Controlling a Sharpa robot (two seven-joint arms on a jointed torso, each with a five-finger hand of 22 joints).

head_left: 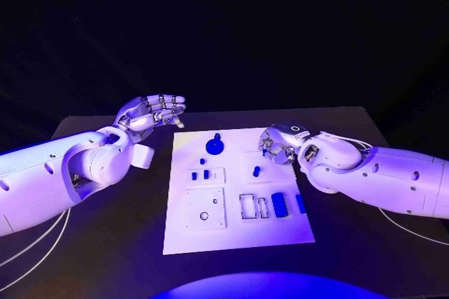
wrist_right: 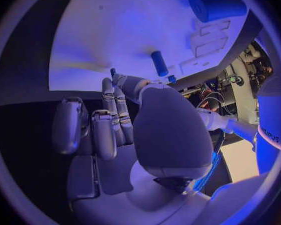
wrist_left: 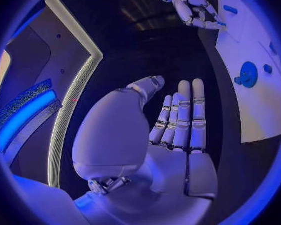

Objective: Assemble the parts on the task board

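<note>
While blue parts [head_left: 279,202] sit in task board [head_left: 234,237] recesses, the left hand is empty, fingers apart, and the right hand holds a small blue peg.

Violet-blue light washes the whole scene, and the surroundings beyond the table [head_left: 112,247] fall into near-black. The white task board [head_left: 234,237] is the brightest surface in the head view, lit from above, with soft glare. Both wrist views show strong fisheye bending inside a dark circular frame. The left hand [wrist_left: 172,135] carries smooth highlights; its near palm looks soft.
</note>
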